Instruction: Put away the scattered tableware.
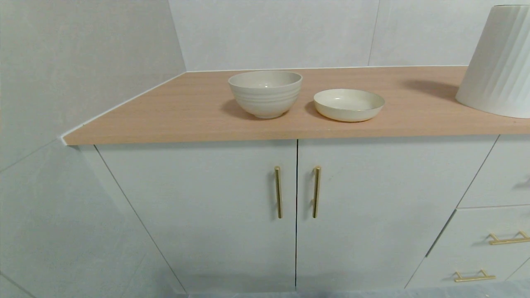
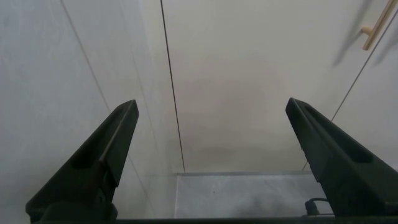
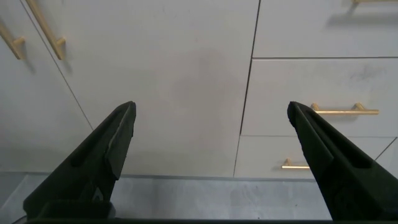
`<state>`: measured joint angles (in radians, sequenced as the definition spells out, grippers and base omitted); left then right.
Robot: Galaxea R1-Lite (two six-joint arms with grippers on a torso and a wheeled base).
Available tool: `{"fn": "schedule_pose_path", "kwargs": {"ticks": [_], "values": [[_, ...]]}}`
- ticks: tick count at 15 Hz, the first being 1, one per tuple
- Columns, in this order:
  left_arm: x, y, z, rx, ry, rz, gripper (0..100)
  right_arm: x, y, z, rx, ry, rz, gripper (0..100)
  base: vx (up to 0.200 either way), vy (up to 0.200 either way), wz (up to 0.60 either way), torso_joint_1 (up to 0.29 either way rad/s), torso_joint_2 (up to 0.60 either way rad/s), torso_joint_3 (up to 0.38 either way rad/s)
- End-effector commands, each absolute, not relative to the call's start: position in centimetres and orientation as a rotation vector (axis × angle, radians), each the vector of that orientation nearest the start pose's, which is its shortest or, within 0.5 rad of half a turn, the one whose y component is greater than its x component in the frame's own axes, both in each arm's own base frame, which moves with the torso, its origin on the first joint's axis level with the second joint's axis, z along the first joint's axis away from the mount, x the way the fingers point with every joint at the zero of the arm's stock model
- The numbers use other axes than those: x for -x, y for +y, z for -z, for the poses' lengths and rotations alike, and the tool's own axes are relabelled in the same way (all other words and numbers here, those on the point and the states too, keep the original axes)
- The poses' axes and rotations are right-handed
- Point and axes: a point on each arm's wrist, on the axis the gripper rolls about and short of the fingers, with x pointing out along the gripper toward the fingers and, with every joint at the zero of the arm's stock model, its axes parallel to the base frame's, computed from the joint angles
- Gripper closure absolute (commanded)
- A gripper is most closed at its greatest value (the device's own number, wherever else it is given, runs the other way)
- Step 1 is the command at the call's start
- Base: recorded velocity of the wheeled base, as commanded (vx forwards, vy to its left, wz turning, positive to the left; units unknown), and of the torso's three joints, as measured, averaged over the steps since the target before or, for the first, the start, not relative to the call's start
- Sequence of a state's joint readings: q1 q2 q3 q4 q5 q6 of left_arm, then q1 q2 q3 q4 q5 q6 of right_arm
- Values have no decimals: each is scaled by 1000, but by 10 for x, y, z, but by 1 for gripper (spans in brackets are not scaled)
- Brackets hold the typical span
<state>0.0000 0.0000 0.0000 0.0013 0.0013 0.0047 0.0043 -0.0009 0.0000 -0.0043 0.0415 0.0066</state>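
Two pieces of tableware side by side near the front of the wooden worktop (image 1: 174, 111): a ribbed bowl (image 1: 265, 93) to the left, a shallow dish (image 1: 348, 104) just beside it on the right, not touching; a white ribbed shade (image 1: 499, 62) well apart at the right end. Below, two shut white doors (image 1: 198, 207) with upright gold handles (image 1: 278, 191), drawers (image 1: 497, 244) further right, pale tiled walls (image 1: 83, 62) behind and at the left. Left claw (image 2: 210, 106) spread wide and empty, low before a door; right claw (image 3: 211, 107) likewise wide and empty, facing doors and drawers.

Matt wood-grain countertop (image 1: 186, 111); glossy ceramic-looking bowl (image 1: 265, 93) and dish (image 1: 348, 104); brushed brass-coloured metal handles (image 1: 278, 192).
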Motion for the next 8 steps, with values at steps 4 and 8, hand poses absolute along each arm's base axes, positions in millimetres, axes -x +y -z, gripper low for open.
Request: {"fn": "schedule_pose_path", "kwargs": {"ticks": [4, 8], "values": [[23, 0, -75, -5, 2, -2, 0, 23, 1, -77, -3, -17, -46, 0, 0, 0, 0, 0, 0, 0], [23, 0, -75, -5, 2, -2, 0, 23, 4, -110, -46, 2, -218, 0, 0, 0, 0, 0, 0, 0]]}}
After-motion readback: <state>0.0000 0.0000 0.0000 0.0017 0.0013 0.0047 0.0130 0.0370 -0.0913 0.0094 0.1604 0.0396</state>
